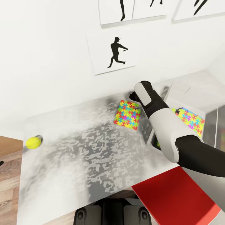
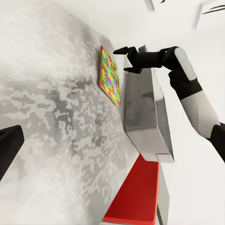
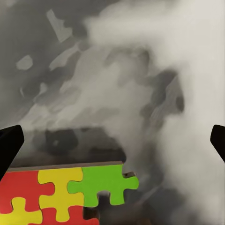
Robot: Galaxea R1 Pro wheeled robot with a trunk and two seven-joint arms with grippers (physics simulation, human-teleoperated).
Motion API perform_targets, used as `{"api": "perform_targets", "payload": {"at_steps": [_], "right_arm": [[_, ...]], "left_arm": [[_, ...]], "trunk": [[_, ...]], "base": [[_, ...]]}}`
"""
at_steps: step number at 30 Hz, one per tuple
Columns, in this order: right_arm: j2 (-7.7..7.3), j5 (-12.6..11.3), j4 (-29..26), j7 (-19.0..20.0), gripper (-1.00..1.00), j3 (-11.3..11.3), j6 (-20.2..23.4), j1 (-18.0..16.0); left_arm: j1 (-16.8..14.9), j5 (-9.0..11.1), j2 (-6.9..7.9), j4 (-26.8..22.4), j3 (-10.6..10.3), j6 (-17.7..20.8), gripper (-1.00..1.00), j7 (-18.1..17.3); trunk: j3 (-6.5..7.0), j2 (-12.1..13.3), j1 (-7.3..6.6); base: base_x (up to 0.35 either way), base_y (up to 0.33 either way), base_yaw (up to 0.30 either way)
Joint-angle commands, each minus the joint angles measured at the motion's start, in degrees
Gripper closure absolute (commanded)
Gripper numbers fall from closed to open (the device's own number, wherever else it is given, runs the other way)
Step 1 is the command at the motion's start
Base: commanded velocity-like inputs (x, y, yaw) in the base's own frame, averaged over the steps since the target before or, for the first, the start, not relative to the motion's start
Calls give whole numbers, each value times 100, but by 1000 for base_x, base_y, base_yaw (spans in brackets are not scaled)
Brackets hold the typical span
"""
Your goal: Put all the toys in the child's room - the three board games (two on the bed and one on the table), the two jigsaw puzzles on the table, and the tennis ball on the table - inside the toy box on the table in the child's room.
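Right tool (image 2: 132, 59): fingers spread, empty, poised over far edge of jigsaw puzzle (image 1: 127, 114) flat on table (image 1: 78, 150) beside toy box (image 1: 200, 107); risk: thin sheet slides from pinch, untouched tennis ball (image 1: 33, 142) at table edge

Beyond your jaws, silhouette posters (image 1: 114, 53) hang on the white wall (image 1: 47, 56); the red chair (image 1: 176, 200) sits at the table's near edge.

child's room: posters (image 1: 114, 53), puzzle (image 1: 127, 114)
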Motion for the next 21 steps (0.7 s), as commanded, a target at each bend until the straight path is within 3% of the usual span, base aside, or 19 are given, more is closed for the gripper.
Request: {"api": "perform_targets", "payload": {"at_steps": [1, 21], "right_arm": [[0, -35, -3, -45, -100, 11, 21, -4], [0, -37, -3, -45, -100, 10, 27, -4]], "left_arm": [[-2, -7, 2, -1, 2, 61, -100, -24], [-2, -6, 2, -1, 9, 61, -100, -24]], "trunk": [[-7, -9, 3], [-20, -9, 3]], "base": [[0, 8, -1], [0, 37, 0]]}}
